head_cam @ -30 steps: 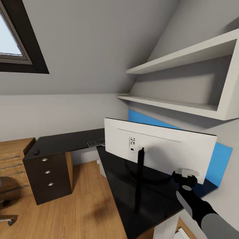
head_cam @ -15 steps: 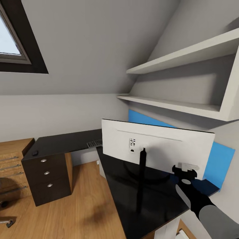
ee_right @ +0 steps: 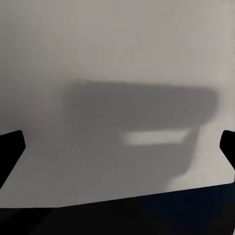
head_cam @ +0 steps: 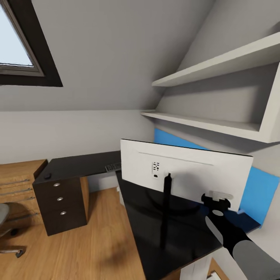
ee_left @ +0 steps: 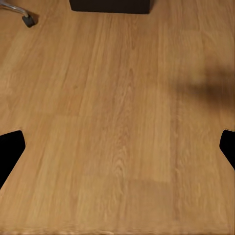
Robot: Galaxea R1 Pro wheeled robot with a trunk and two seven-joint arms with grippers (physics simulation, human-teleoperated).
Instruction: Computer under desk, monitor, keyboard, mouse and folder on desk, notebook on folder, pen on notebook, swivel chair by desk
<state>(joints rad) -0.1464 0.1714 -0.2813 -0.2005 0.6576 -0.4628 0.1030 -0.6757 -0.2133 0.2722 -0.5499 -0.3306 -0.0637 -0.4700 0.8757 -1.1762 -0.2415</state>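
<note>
**While the right gripper presses at the monitor's back, keep it gentle**

With the monitor [head_cam: 186, 173] standing on the near wing of the desk [head_cam: 171, 229], I'm looking at its pale back panel, its thin black stand rising from a round foot on the glossy top. My right gripper [head_cam: 216, 202] is right at the lower right part of that panel. In the right wrist view the two dark fingertips [ee_right: 11, 147] sit wide apart at the edges, with the grey back panel [ee_right: 117, 73] close between them, so the fingers are spread and clamped on nothing. Whether they actually touch the panel, I cannot tell.

My read: this is a nudge or turn of the screen, not a lift. I'd push low, near the bottom edge, and slowly, because the stand is slim and a shove high up could tip the screen forward. I'd also watch the blue wall panel [head_cam: 258, 186] just behind; there's little room on that side.

The left gripper [ee_left: 117, 147] hangs over bare wooden floor, its fingertips apart and holding nothing. Across the far wing I can see the keyboard [head_cam: 112, 167] peeking out beside the screen, and the mouse [head_cam: 47, 176] near the corner above the drawers [head_cam: 60, 200]. At the picture's left edge there's a piece of the swivel chair [head_cam: 6, 229], well away from the desk
</note>
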